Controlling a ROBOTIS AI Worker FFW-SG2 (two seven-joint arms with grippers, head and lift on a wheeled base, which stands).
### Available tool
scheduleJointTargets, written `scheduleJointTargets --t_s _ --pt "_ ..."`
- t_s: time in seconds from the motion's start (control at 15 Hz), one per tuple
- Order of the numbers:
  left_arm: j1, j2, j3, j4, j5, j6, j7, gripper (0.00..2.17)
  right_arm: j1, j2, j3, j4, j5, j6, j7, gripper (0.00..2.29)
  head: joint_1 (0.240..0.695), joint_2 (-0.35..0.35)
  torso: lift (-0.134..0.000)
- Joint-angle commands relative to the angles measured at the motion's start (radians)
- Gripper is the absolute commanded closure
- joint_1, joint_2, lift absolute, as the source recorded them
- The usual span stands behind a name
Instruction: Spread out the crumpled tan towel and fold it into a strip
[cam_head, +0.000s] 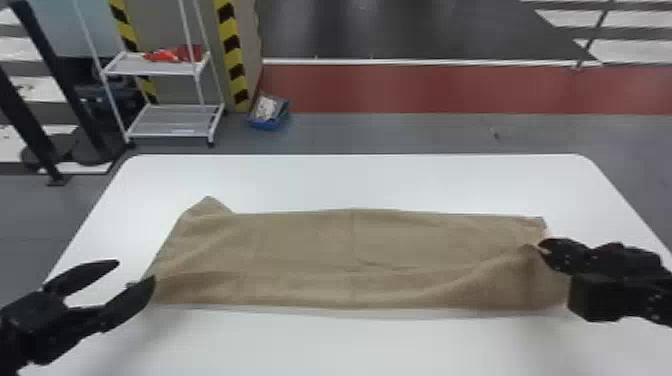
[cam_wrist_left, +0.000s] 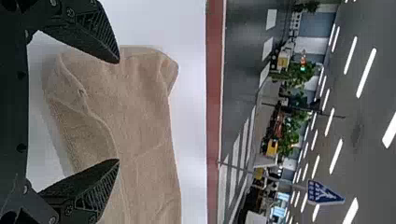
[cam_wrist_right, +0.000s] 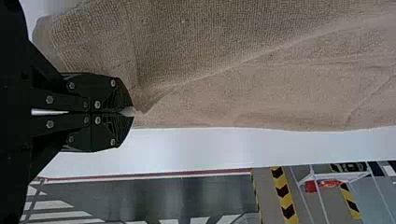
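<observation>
Bench (cam_head: 350, 347): white and flat.
Towel (cam_head: 300, 250): long, across the bench's middle; it looks like folding has begun.
Left gripper (cam_head: 136, 270): near left, fingers wide apart. Next, it likely must grab the towel's left end.
Right gripper (cam_wrist_right: 133, 112): at the right end, fingers clamped on the towel; the right wrist view shows this pinch more clearly than the head view.
Corner (cam_head: 210, 204): pokes out, far left.
</observation>
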Motion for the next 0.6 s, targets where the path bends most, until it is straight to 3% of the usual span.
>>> scheduleJointTargets --t_s 0.0,0.2,0.53 --pt "0.0 0.009 -0.002 -0.006 -0.05 -0.028 -0.051 0.14 0.009 0.002 0.0 0.0 -0.005 -0.003 -0.001 1.77 0.695 -0.007 -0.124" --pt "0.003 0.029 -0.005 0.0 -0.119 -0.083 -0.161 0.16 0.014 0.008 0.006 0.0 -0.018 -0.003 -0.003 1.77 0.695 -0.022 -0.124" --pt "-0.017 0.093 -0.071 0.035 -0.231 -0.135 -0.164 0.29 0.024 0.016 0.006 0.0 -0.018 0.0 -0.004 1.77 0.695 -0.013 -0.124"
